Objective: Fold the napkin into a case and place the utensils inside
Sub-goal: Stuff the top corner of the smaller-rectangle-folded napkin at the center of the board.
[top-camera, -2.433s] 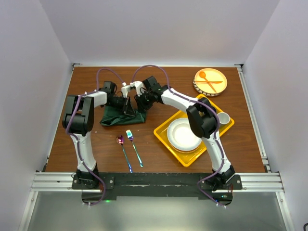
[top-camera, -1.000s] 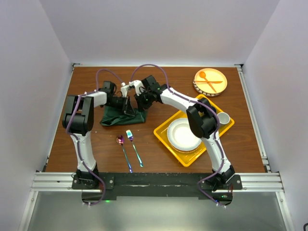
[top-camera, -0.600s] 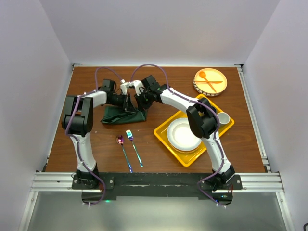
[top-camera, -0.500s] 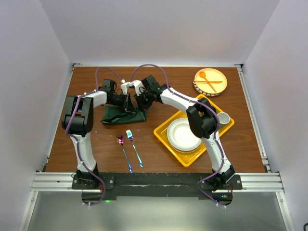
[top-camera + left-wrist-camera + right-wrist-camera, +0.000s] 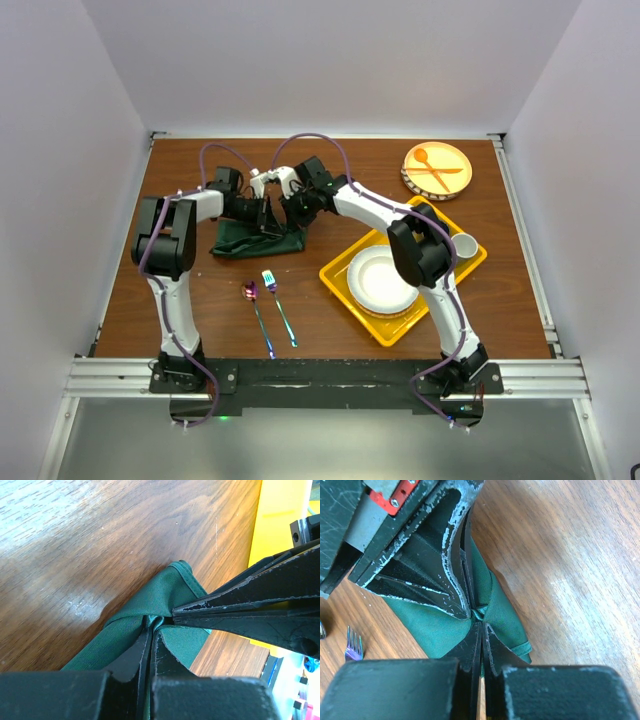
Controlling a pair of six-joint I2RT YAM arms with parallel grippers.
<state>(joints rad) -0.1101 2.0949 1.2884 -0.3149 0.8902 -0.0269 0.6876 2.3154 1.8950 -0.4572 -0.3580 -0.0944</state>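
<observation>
The dark green napkin (image 5: 250,240) lies bunched on the table left of centre, its top pulled up to a peak. My left gripper (image 5: 150,626) is shut on a fold of the napkin (image 5: 175,587). My right gripper (image 5: 481,622) is shut on the same peak of the napkin (image 5: 500,610), tip to tip with the left one. In the top view both grippers meet above the cloth, left gripper (image 5: 268,216) and right gripper (image 5: 283,215). The iridescent spoon (image 5: 256,312) and fork (image 5: 277,305) lie side by side nearer the arms' bases. The fork's tines (image 5: 353,642) show in the right wrist view.
A yellow tray (image 5: 340,272) with a white plate (image 5: 381,280) and a small white cup (image 5: 465,244) stands to the right. A round plate (image 5: 452,160) with an orange spoon and fork (image 5: 432,166) sits at the back right.
Both grippers are shut on the napkin's peak. The left arm has shifted slightly, the right gripper has closed and the cloth's shape has changed a little; otherwise nothing moved.
</observation>
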